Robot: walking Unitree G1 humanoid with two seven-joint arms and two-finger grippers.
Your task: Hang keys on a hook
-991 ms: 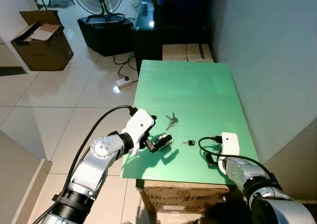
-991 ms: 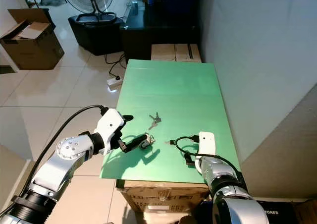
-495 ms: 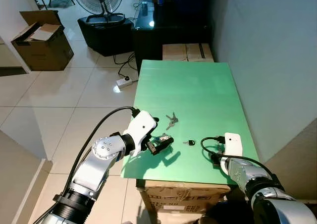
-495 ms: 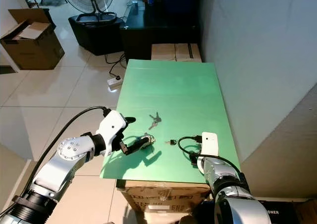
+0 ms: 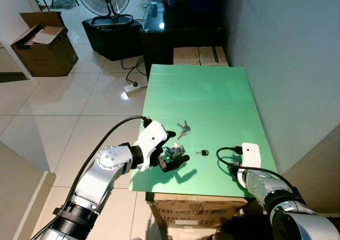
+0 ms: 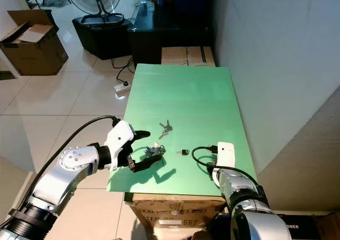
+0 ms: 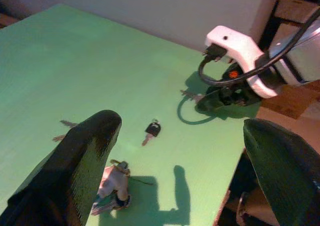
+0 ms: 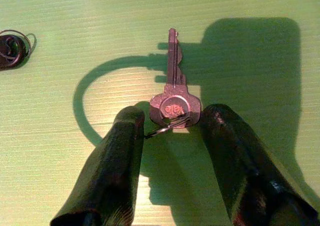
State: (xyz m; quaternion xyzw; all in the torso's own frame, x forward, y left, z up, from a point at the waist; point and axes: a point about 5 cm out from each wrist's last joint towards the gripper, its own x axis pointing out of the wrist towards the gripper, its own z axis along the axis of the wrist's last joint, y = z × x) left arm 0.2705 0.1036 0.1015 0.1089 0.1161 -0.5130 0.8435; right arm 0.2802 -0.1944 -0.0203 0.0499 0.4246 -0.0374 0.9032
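A bunch of keys with a pale tag (image 5: 171, 153) lies near the front left of the green table (image 5: 212, 96). My left gripper (image 5: 172, 148) hangs open well above it, one black finger on each side, the bunch (image 7: 114, 186) showing between them in the left wrist view. A small black-headed key (image 5: 203, 153) lies in the middle front, and three silver keys (image 5: 183, 127) further back. My right gripper (image 8: 172, 136) rests open on the table at the front right, its fingers flanking the head of a single silver key (image 8: 173, 93).
A grey wall runs along the table's right side. Cardboard cartons (image 5: 201, 56) stand behind the table and another box (image 5: 196, 213) beneath its front edge. On the tiled floor to the left are a power strip (image 5: 133, 87), a fan (image 5: 109, 6) and an open carton (image 5: 45, 43).
My left gripper's fingers are still spread wide, and the tagged bunch that was at its tip now shows between them. The right gripper has barely shifted.
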